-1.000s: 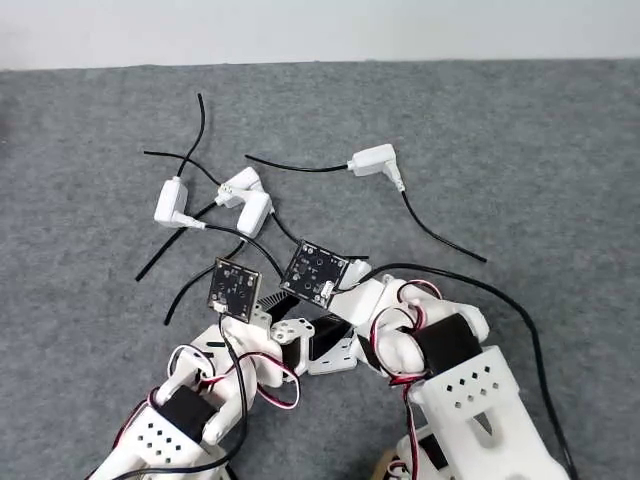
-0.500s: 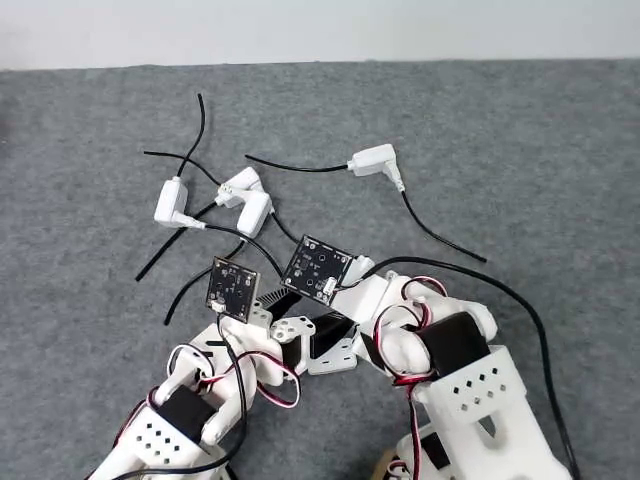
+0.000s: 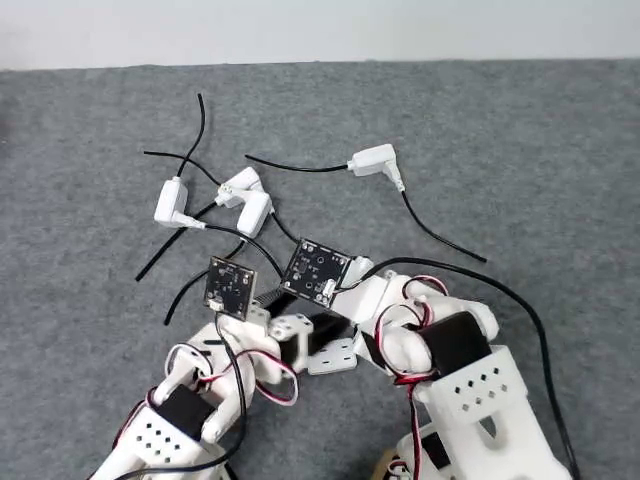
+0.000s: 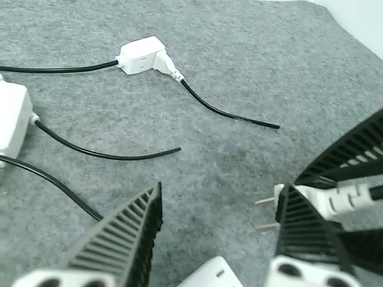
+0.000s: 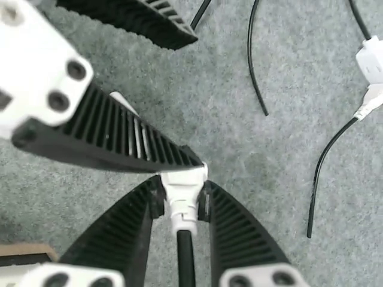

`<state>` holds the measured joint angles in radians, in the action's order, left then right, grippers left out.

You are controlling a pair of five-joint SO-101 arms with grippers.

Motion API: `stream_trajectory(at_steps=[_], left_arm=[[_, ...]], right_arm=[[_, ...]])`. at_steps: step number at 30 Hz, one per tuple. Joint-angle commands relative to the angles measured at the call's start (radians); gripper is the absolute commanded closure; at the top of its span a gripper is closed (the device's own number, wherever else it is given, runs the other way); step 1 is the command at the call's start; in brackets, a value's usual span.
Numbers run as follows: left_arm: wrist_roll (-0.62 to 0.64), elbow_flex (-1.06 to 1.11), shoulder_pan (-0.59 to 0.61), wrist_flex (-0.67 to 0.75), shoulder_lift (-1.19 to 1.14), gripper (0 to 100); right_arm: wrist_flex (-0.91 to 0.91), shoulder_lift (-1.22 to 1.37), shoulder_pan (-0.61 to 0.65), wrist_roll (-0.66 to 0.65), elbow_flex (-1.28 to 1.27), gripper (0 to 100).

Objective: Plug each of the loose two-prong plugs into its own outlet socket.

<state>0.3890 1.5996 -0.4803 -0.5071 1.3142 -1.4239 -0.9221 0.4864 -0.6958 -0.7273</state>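
My right gripper (image 5: 181,185) is shut on a white two-prong plug (image 5: 182,202), whose black cord (image 5: 185,260) runs back between the fingers. The same plug (image 4: 326,200) shows in the left wrist view, its bare prongs (image 4: 265,213) pointing into the gap of my open left gripper (image 4: 221,191). One left finger (image 5: 108,140) crosses just in front of the held plug. From above, the left arm (image 3: 190,400) and right arm (image 3: 460,370) meet near the middle of the picture. A white outlet socket (image 3: 372,160) lies at the far right with a plug in it.
More white socket blocks (image 3: 172,200) (image 3: 250,198) lie at the far left among several loose black cords on the grey carpet (image 3: 520,150). One socket block (image 4: 12,116) sits close by the left gripper. Free carpet lies to the right.
The left wrist has edged slightly left and the right arm has shifted a little. The right gripper still holds the plug. The sockets have not moved.
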Motion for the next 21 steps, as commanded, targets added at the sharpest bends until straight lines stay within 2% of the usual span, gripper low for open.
stream_trajectory(at_steps=[1, 5, 9, 12, 17, 21], left_arm=[[0.000, -0.012, 0.117, 0.006, -0.002, 72], [-0.009, 0.012, 0.292, -0.020, -0.002, 72], [-0.104, 0.024, 0.474, -0.063, -0.002, 72], [-0.129, 0.039, 0.571, -0.066, -0.002, 72], [-0.127, 0.048, 0.592, -0.061, -0.002, 72], [-0.129, 0.048, 0.592, -0.061, -0.002, 72]], right_arm=[[-0.007, -0.007, -0.033, -0.046, 0.038, 98.9], [-0.048, -0.004, -0.038, -0.110, 0.048, 98.9], [-0.082, 0.068, -0.038, -0.137, 0.112, 98.9], [-0.097, 0.171, -0.038, -0.138, 0.189, 98.9], [-0.176, 0.378, -0.033, -0.149, 0.384, 98.9], [-0.249, 0.550, -0.028, -0.238, 0.493, 98.9]])
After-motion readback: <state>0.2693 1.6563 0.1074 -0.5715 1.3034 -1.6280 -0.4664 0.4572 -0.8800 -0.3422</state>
